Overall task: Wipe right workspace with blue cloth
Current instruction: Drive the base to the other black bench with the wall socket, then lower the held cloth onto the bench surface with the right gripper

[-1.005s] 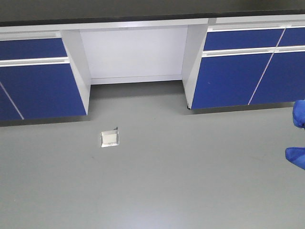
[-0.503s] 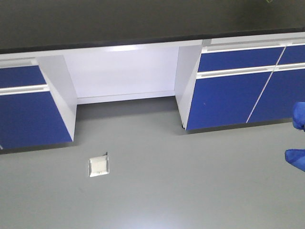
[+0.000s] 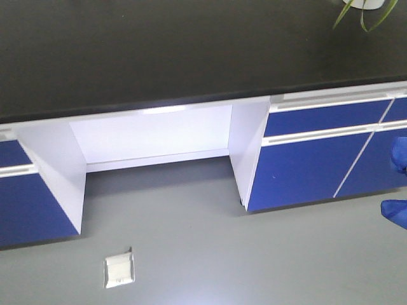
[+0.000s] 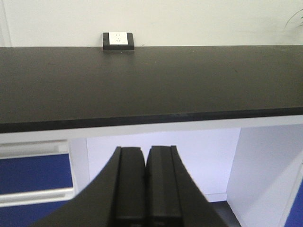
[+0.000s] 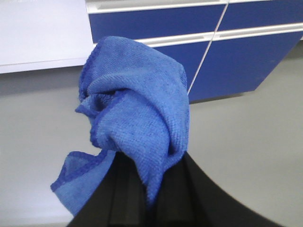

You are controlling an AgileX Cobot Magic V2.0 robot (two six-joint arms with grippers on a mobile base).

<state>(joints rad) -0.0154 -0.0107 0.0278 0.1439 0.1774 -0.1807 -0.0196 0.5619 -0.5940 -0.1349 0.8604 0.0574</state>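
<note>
Nearest the lens in the right wrist view, the right gripper (image 5: 147, 187) is clamped on the blue cloth (image 5: 137, 109), its dark fingers pinching a gathered fold low in the bundle while the rest bunches up in front of them; the fabric looks soft, light and limp, so it should drape and drag flat under gentle pressure rather than slide, and the present hold on the bunched middle seems sound, though a loose corner hanging at lower left could trail or catch; it is a bright royal-blue microfibre rag with a fine nubbly weave and a stitched hem showing along its folded edges; in the front-facing view only two blue scraps of it (image 3: 399, 184) show at the right edge, held in the air over the grey floor (image 3: 210, 254), well short of any surface; the left gripper (image 4: 144, 175) has its jaws pressed together with nothing between them; further out a small square floor box (image 3: 119, 271) sits in the floor; beyond stand blue drawer fronts (image 3: 305, 171) and a white kneehole (image 3: 152, 136); above them lies the right workspace (image 4: 151, 85), a wide matte black benchtop, unwiped as far as I can judge; at its back edge a black socket block (image 4: 118, 40) with a pale face meets the wall (image 4: 199, 19); plant leaves (image 3: 362, 13) show at the far right.
</note>
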